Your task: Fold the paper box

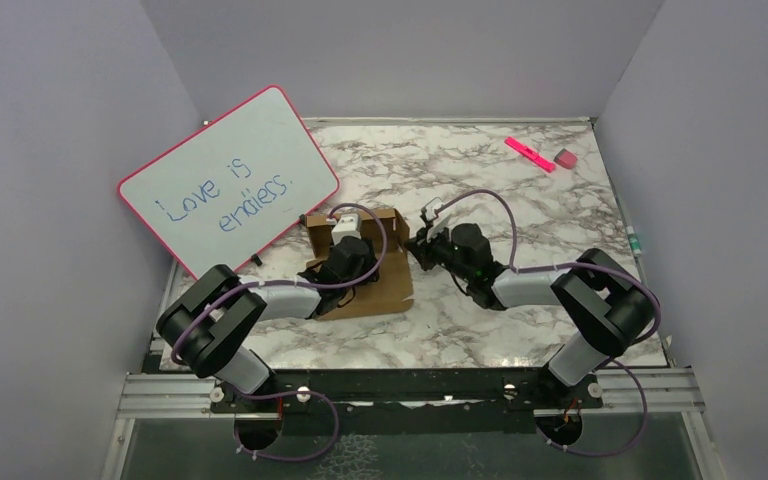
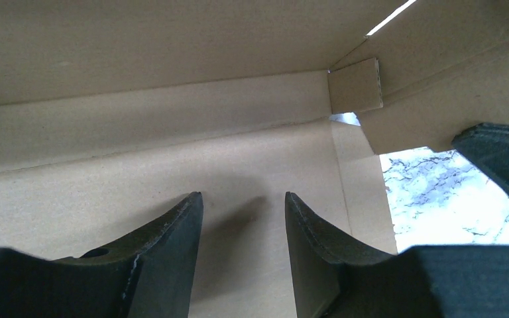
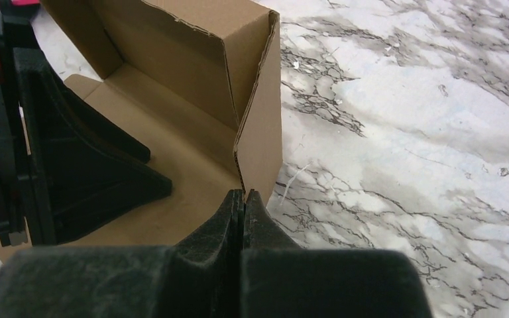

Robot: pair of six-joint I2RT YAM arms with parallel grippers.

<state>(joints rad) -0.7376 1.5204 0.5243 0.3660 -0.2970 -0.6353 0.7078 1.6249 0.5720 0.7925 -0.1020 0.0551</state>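
- Cardboard box [image 1: 390, 285] is lying half-formed on the table [image 1: 520, 200], with the whiteboard [image 1: 225, 180] just beyond its far-left corner.
- Your left gripper [image 2: 242, 199] is reaching inside the box, fingers apart, grasping nothing.
- Your right gripper [image 3: 244, 197] is clenched, tips pinching the box's right wall.
- You are probably standing the walls up. Next, that wall is needing a steady push while a flap folds in.

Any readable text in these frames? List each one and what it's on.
"Love is endless." handwritten in blue on the pink-framed whiteboard.
Paper box: plain cardboard, no print visible in any view.
Pink marker: any label is too small to read.
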